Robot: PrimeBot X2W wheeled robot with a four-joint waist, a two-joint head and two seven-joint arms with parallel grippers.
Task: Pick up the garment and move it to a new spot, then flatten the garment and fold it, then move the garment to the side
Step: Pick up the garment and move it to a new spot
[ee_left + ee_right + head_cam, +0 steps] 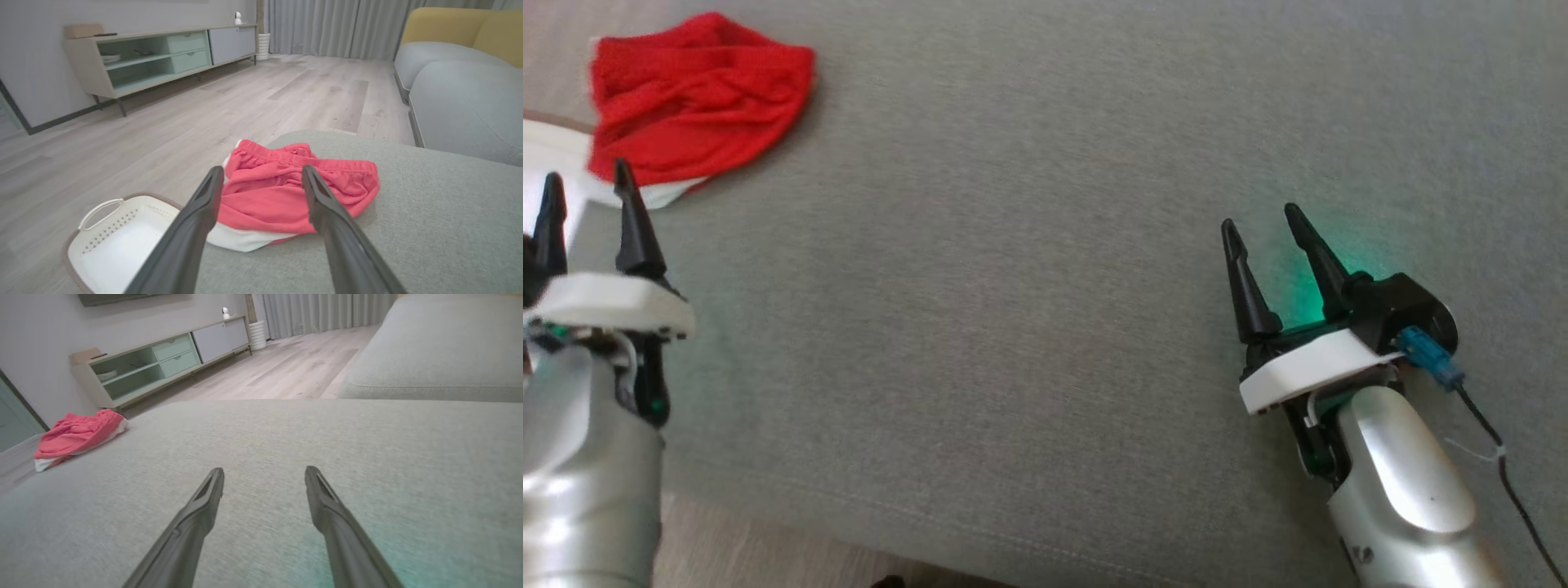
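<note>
The garment (694, 98) is a crumpled red cloth with a white edge, lying at the far left corner of the grey cushion (1029, 269). My left gripper (588, 181) hovers open just short of the garment, nothing between its fingers. In the left wrist view the garment (282, 192) lies right ahead of the left gripper (261, 173). My right gripper (1262, 216) is open over bare cushion at the right, far from the garment. In the right wrist view the garment (75, 433) sits far off to the left of the right gripper (263, 473).
A white perforated basket (110, 241) stands on the wood floor beside the cushion's left corner, below the garment. A grey and yellow sofa (461, 81) lies beyond a gap of floor. A low sideboard (163, 57) lines the far wall. The cushion's near edge (866, 523) runs along the bottom.
</note>
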